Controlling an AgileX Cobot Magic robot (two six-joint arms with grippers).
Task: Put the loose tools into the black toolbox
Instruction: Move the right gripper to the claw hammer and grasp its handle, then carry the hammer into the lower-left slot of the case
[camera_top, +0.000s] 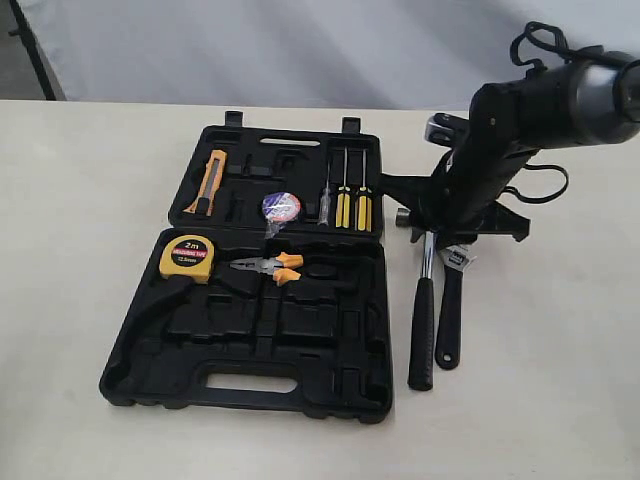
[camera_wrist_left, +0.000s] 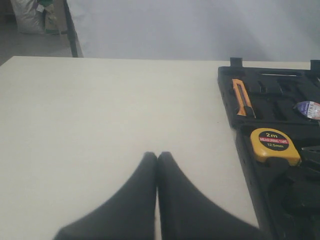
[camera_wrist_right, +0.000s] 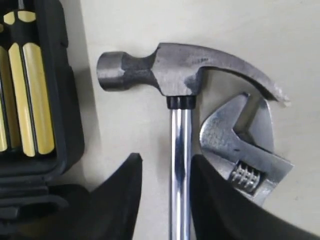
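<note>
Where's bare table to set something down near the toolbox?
Exterior view: wide bare table left of the toolbox; a strip along its front; more right of the wrench. Crowded: toolbox's right wall to hammer, where the right claw straddles the shaft.

The hammer has a dull, scuffed steel head and a mirror-bright metal shaft.

Right arm, just right of the black toolbox: matte black housings, blocky and angular toward the wrist. The upper link is a smooth grey-silver cylinder. Thin black cables loop off the arm on the side away from the toolbox. The small round silver piece on the toolbox side is the hammer's striking face.

Right gripper: two matte black fingers, broad at the root, curving to blunt tips.

Left gripper: same smooth black, tapered wedges, rounded tips.
</note>
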